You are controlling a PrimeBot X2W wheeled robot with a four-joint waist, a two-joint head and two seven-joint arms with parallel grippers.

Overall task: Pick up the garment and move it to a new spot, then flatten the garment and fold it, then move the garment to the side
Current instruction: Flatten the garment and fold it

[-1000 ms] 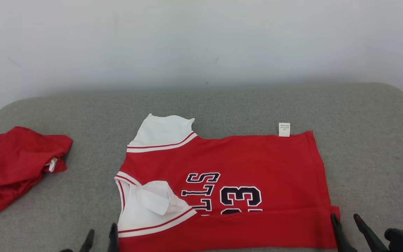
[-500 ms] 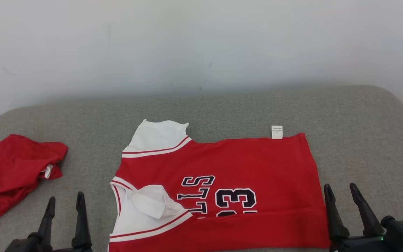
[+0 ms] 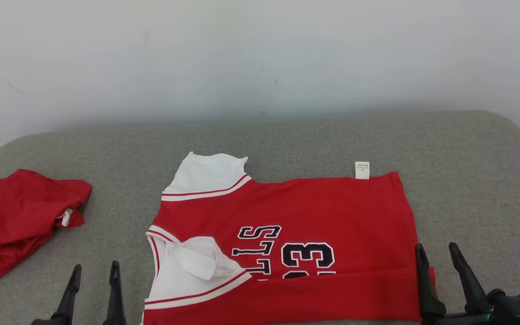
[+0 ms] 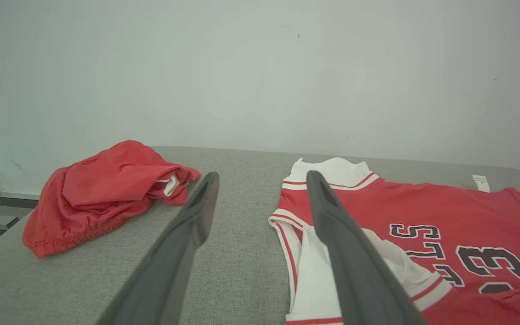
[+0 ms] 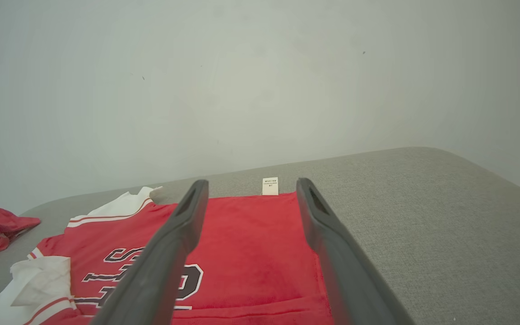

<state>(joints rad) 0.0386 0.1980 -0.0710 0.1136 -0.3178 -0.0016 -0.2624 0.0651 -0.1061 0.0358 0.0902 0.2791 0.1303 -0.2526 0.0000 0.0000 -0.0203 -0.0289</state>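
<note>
The garment (image 3: 296, 212) is a red jersey with white sleeves, black letters and the number 23. It lies spread on the grey cushion with its near edge folded up over the print, and it shows in the left wrist view (image 4: 449, 212) and the right wrist view (image 5: 251, 243). My left gripper (image 3: 95, 271) stands open over bare cushion just left of the jersey's near white sleeve, holding nothing. At the jersey's near right corner my right gripper (image 3: 436, 250) is open and empty, its left finger over the red hem.
A crumpled red cloth (image 3: 20, 216) lies at the cushion's far left, also in the left wrist view (image 4: 102, 194). A white care tag (image 3: 362, 170) sticks out at the jersey's far edge. The grey cushion (image 3: 476, 189) ends at a white wall behind and rounds off on the right.
Both grippers have drawn back from the jersey's near edge and risen into view, the left one now apart from the cloth. The fold stays in place. The camera shifted slightly.
</note>
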